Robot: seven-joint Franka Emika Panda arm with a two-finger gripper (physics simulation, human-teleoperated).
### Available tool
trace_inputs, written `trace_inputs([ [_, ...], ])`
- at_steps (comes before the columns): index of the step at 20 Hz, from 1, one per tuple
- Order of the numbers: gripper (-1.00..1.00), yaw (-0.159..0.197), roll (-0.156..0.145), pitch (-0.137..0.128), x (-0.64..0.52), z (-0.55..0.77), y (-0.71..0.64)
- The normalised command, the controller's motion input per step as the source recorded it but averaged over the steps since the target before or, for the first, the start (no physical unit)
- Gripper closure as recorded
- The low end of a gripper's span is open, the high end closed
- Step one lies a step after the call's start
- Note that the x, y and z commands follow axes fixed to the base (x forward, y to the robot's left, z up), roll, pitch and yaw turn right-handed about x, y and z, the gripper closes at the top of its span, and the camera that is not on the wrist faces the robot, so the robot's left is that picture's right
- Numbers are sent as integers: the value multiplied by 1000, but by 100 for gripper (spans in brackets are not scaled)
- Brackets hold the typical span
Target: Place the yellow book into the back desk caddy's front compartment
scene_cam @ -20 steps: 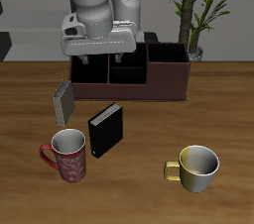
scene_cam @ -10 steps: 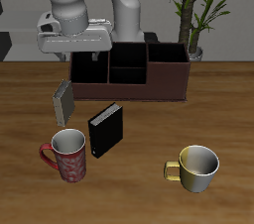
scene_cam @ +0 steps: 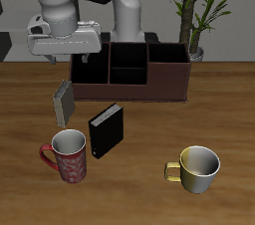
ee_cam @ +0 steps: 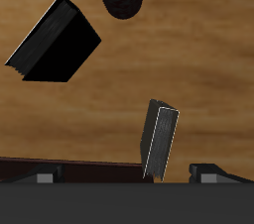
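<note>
The thin greyish-yellow book [scene_cam: 63,101], upright on the wooden worktop [scene_cam: 149,129] just before the dark reddish-brown caddy [scene_cam: 164,78], is judged light and stiff, best pinched across its covers; the gripper is open

The bench [scene_cam: 229,100] looks like grained brown wood with a matt finish. The yellow book [scene_cam: 63,101] has a dull cover and pale, paper-like edges. The back desk caddy [scene_cam: 129,73] seems smooth and dark reddish-brown, possibly plastic. The black book [scene_cam: 107,129] is matt.
</note>
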Motion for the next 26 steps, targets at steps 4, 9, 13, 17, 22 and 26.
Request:
trace_inputs([
  [4,-100,-28,-2,-57,-54,-133,-192],
  [9,-100,-40,-24,-54,-49,-139,-235],
  [13,-100,-56,-41,-5,-2,-253,-332],
  [17,-100,2,-14,-6,2,-205,-71],
  [22,-100,7,-8,-28,-3,-329,18],
  [26,-100,-42,-21,1,14,-213,-65],
])
